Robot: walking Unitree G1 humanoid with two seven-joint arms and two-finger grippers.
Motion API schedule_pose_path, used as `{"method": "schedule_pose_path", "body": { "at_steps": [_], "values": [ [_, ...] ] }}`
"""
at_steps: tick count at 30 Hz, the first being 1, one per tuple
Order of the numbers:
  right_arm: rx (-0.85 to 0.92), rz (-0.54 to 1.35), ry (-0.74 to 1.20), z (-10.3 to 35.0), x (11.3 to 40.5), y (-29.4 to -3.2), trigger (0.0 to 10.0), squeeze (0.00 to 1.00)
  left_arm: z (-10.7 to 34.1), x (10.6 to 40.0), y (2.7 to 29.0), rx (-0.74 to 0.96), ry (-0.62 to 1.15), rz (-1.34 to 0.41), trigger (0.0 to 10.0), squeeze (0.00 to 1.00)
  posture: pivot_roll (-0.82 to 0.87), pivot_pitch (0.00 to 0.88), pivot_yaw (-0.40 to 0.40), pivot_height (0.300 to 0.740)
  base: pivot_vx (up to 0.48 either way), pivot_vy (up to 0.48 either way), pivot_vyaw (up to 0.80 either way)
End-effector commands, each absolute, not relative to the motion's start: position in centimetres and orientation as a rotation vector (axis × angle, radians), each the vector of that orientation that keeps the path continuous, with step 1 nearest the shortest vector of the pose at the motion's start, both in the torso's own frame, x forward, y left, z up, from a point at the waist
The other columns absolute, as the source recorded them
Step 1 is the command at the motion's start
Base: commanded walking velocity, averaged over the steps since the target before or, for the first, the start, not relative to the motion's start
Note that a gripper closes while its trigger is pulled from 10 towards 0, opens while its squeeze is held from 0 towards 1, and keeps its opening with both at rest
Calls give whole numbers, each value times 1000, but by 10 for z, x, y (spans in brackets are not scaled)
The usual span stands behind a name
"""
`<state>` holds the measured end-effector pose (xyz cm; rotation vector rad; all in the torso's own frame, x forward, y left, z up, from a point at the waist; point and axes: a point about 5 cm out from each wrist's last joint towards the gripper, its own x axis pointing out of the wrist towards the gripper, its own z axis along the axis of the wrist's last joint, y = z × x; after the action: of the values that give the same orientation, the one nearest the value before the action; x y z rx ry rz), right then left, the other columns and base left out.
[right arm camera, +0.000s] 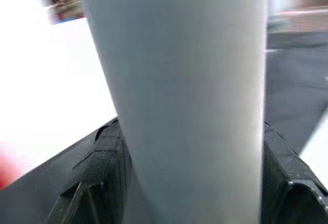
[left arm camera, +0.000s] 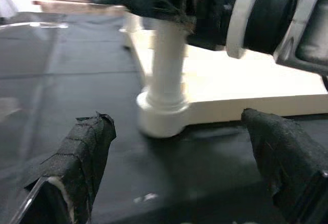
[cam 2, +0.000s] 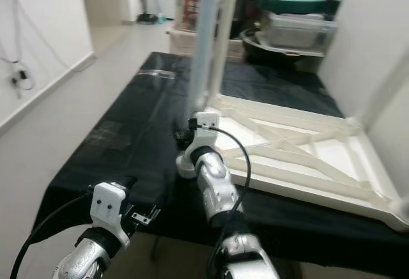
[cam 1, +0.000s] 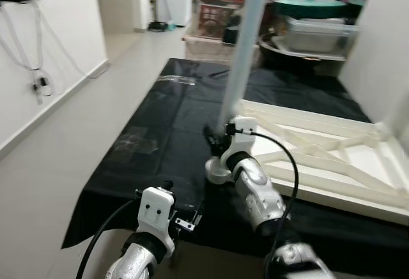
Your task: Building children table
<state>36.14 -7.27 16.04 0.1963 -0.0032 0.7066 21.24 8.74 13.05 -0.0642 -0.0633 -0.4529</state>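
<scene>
Leg [cam 1: 241, 55] clamped by right gripper [cam 1: 220, 140], seemingly seated in frame [cam 1: 332, 158] socket; kept vertical while twisted. Left gripper [left arm camera: 179, 178] spread, idle.

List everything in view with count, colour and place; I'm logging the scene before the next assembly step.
Tabletop: one, white, upside down on the sheet, ribs showing.
Legs: several, pale grey to white, upright, one in the tabletop's near corner socket, the others at its far corners.
Sheet: one, black, spread over a table.
Bins: several, clear, one with an orange lid, stacked at the far end.
Pot lid: one, green, on the far clutter.
Wall: white, on the left, with cables hanging.
Right gripper: jaws shut on the near corner leg near its base.
Left gripper: low over the sheet's near edge, jaws open.
</scene>
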Motion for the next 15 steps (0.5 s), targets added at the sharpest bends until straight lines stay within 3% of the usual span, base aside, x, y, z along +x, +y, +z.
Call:
{"method": "schedule_pose_path", "body": {
  "at_steps": [1,3,7,11,12,13,14,15],
  "values": [
    [175,941,53,158,355,-55,10000,0,126,212,88,-60,-49,-456,10000,0,135,0,-87,740,0,0,0],
    [102,1136,84,161,353,-57,10000,0,127,213,87,-62,-51,-458,10000,0,136,0,-89,740,0,0,0],
    [77,1215,92,163,351,-55,10000,0,128,214,86,-62,-53,-459,10000,0,143,0,-92,740,0,0,0],
    [37,1367,94,170,349,-35,10000,0,129,213,86,-60,-57,-455,10000,0,167,0,-109,740,0,0,0],
    [28,1368,80,172,350,-30,3804,0,129,212,87,-59,-57,-452,10000,0,170,0,-109,740,0,0,0],
    [28,1368,80,172,350,-30,3804,0,129,212,87,-59,-57,-452,10000,0,170,0,-109,740,0,0,0],
    [39,1300,66,175,355,-27,0,0,129,212,88,-57,-56,-447,10000,0,168,0,-109,740,0,0,0],
    [39,1300,66,175,355,-27,0,0,129,212,88,-57,-56,-447,10000,0,168,0,-109,740,0,0,0]
  ]
}}
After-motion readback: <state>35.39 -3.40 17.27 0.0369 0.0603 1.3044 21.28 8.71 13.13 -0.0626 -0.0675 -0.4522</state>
